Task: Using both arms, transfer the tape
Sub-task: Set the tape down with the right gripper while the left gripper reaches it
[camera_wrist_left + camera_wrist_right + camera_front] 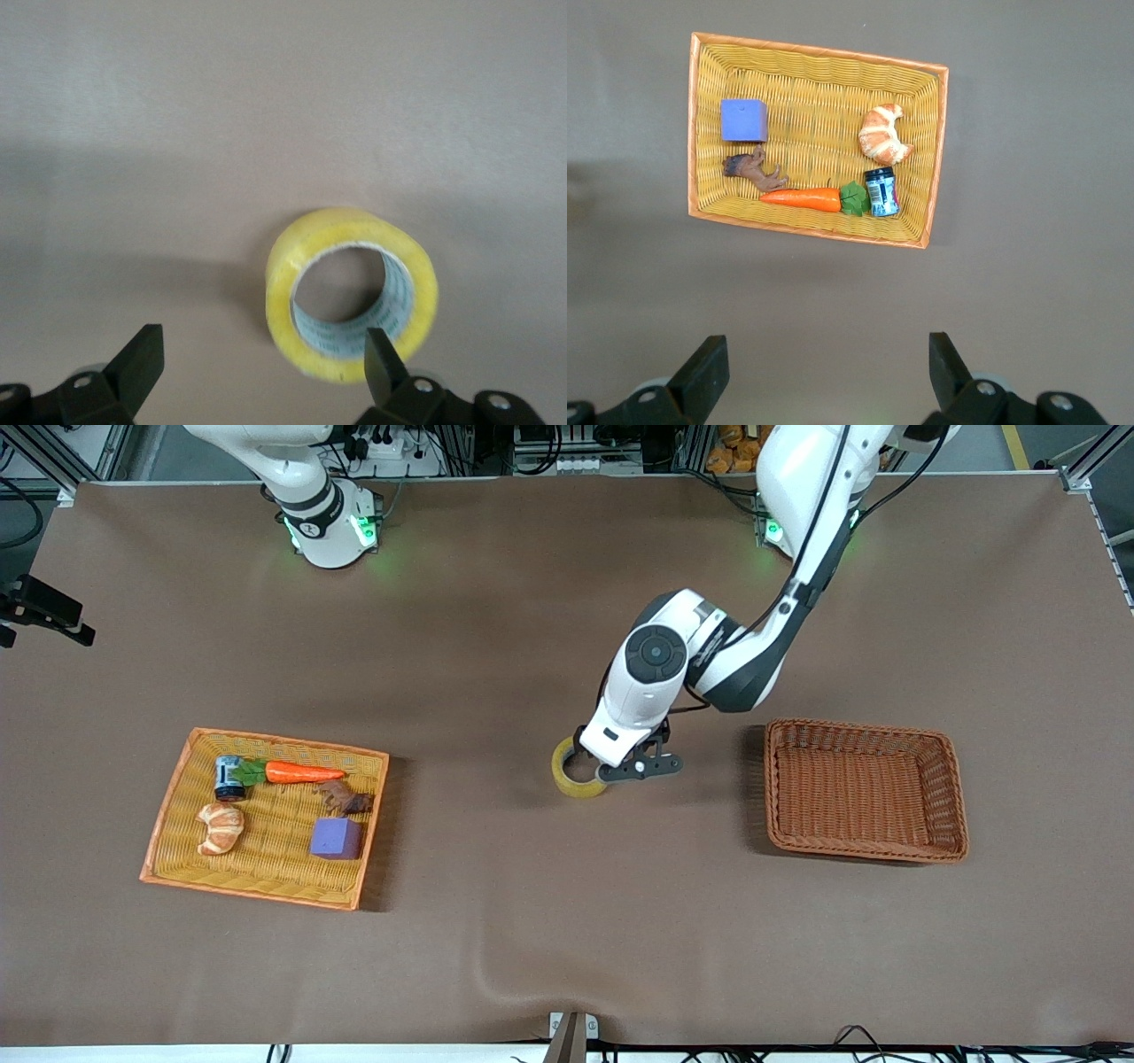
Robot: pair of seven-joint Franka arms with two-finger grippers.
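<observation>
Over tape (578, 769), left pincer (257, 372) splayed; right pincer (824, 372) splayed.

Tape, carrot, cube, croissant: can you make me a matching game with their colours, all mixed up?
Things:
1. tape
2. carrot
3. cube
4. croissant

Colours:
A. purple
B. golden brown
C. yellow
D. orange

Pairs: 1-C, 2-D, 3-A, 4-B
</observation>
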